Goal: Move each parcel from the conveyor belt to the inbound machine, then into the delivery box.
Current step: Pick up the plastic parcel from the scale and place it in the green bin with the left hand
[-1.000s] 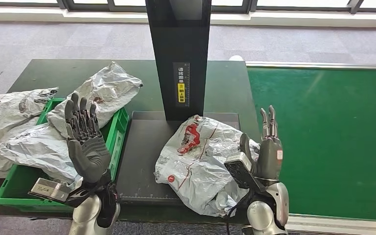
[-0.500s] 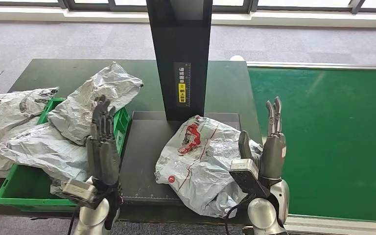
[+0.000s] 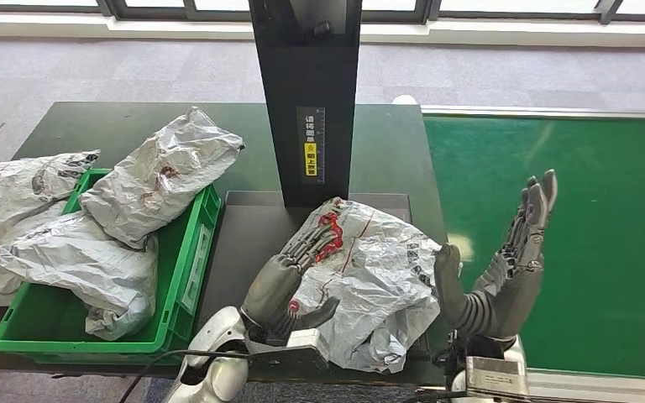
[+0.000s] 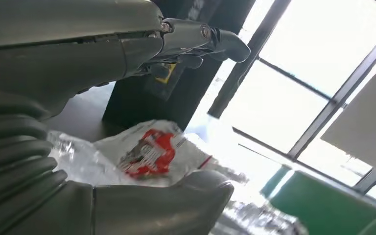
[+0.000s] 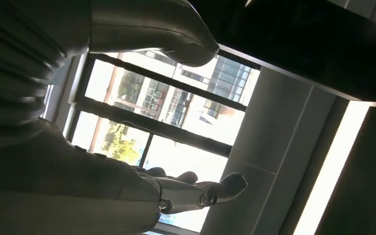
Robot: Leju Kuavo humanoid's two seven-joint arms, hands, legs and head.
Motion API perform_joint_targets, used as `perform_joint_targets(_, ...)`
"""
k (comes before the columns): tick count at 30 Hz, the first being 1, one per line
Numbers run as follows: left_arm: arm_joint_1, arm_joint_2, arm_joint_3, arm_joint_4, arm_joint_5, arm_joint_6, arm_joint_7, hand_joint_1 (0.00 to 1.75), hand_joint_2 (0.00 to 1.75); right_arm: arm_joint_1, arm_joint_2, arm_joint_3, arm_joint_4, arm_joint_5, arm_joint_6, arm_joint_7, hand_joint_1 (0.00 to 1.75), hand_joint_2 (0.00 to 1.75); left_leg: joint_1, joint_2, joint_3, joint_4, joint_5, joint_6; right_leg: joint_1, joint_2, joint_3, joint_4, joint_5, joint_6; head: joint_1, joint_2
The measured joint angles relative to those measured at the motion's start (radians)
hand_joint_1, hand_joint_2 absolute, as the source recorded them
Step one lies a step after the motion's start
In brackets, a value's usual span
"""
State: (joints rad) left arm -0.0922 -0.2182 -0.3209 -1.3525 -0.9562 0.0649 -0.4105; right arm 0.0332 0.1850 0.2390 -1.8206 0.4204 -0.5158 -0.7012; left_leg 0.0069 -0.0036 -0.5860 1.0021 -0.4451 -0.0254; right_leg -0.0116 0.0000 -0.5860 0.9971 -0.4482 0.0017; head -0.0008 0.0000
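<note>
A crumpled silver parcel (image 3: pixel 374 277) with a red label lies on the black platform (image 3: pixel 239 252) of the inbound machine. My left hand (image 3: pixel 290 281) reaches in from the parcel's left side. Its fingers (image 3: pixel 311 243) hover spread above the wrapping near the red label and its thumb (image 3: pixel 317 314) sticks out below. In the left wrist view the parcel (image 4: pixel 147 154) sits between the thumb (image 4: pixel 161 205) and the fingers (image 4: pixel 200 39), which are apart. My right hand (image 3: pixel 504 273) is raised to the parcel's right, fingers spread, holding nothing, at the edge of the green conveyor belt (image 3: pixel 579 235).
The machine's black post (image 3: pixel 306 101) rises behind the platform. A green crate (image 3: pixel 186 273) at the left holds two silver parcels (image 3: pixel 164 172) (image 3: pixel 84 260). Another parcel (image 3: pixel 17 189) lies on the table beside it. The belt surface is bare.
My left hand has swung right from in front of the crate and come down above the parcel. My right hand has moved right, away from the parcel, and tilted out over the belt.
</note>
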Motion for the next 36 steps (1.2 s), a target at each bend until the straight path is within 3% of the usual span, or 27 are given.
perform_joint_targets(4, -0.040, 0.001, -0.029, 0.131, -0.104, -0.001, 0.046, 0.00, 1.75, -0.021, -0.014, 0.001, -0.018, -0.034, 0.023, 0.000, 0.00, 1.75, 0.000, 0.000, 0.000, 0.000, 0.000, 0.000, 0.000, 0.000, 0.000, 0.000, 0.000, 0.000, 0.000, 0.000)
perform_joint_targets(12, -0.091, 0.003, -0.057, 0.281, -0.133, -0.026, 0.061, 0.01, 1.75, -0.043, -0.024, 0.001, -0.019, -0.042, 0.026, 0.000, 0.00, 1.75, 0.000, 0.000, 0.000, 0.000, 0.001, 0.000, 0.000, 0.000, 0.000, 0.000, 0.000, 0.000, 0.000, 0.000)
perform_joint_targets(13, -0.101, 0.004, -0.064, 0.304, -0.141, -0.054, 0.061, 0.13, 1.75, -0.046, -0.024, 0.001, -0.019, -0.043, 0.026, 0.000, 0.00, 1.75, 0.000, 0.000, 0.000, 0.000, 0.000, 0.000, 0.000, 0.000, 0.000, 0.000, 0.000, 0.000, 0.000, 0.000)
perform_joint_targets(16, -0.149, 0.005, -0.094, 0.419, -0.159, -0.116, 0.026, 1.43, 1.75, -0.060, -0.024, 0.001, -0.019, -0.040, 0.026, 0.000, 0.00, 1.75, 0.000, -0.001, 0.000, 0.000, 0.000, 0.000, 0.000, -0.001, 0.001, 0.000, 0.000, 0.000, 0.000, 0.000)
perform_joint_targets(17, -0.167, 0.005, -0.104, 0.461, -0.158, -0.115, 0.003, 1.75, 1.75, -0.064, -0.024, 0.001, -0.019, -0.039, 0.025, 0.000, 0.00, 1.75, 0.000, -0.001, 0.000, 0.000, 0.001, 0.000, 0.000, -0.001, 0.001, 0.000, 0.000, 0.000, 0.000, 0.000)
perform_joint_targets(20, -0.214, 0.002, -0.124, 0.550, -0.148, -0.100, -0.060, 1.75, 1.75, -0.067, -0.024, 0.001, -0.019, -0.036, 0.019, 0.001, 0.00, 1.75, 0.000, -0.001, 0.002, 0.000, 0.001, 0.000, 0.000, -0.002, 0.003, 0.000, 0.000, 0.000, 0.000, 0.000)
perform_joint_targets(24, -0.248, 0.000, -0.138, 0.605, -0.142, -0.096, -0.083, 1.75, 1.75, -0.063, -0.024, 0.001, -0.019, -0.040, 0.010, 0.001, 0.00, 1.75, 0.000, -0.001, 0.003, 0.000, 0.000, 0.001, 0.000, -0.002, 0.005, 0.000, 0.000, 0.000, 0.000, 0.000)
perform_joint_targets(31, -0.268, -0.002, -0.153, 0.624, -0.141, -0.088, -0.086, 1.75, 1.75, -0.053, -0.024, 0.001, -0.019, -0.044, -0.002, 0.001, 0.00, 1.75, 0.000, -0.001, 0.005, 0.000, 0.000, 0.001, 0.000, -0.001, 0.006, 0.000, 0.000, 0.000, 0.000, 0.000)
perform_joint_targets(36, -0.259, -0.004, -0.154, 0.594, -0.116, -0.020, -0.095, 1.75, 1.75, -0.038, -0.024, 0.001, -0.021, -0.040, -0.027, 0.001, 0.00, 1.75, 0.000, -0.001, 0.005, 0.000, 0.000, 0.000, 0.001, -0.001, 0.005, 0.000, 0.000, 0.000, 0.000, 0.000)
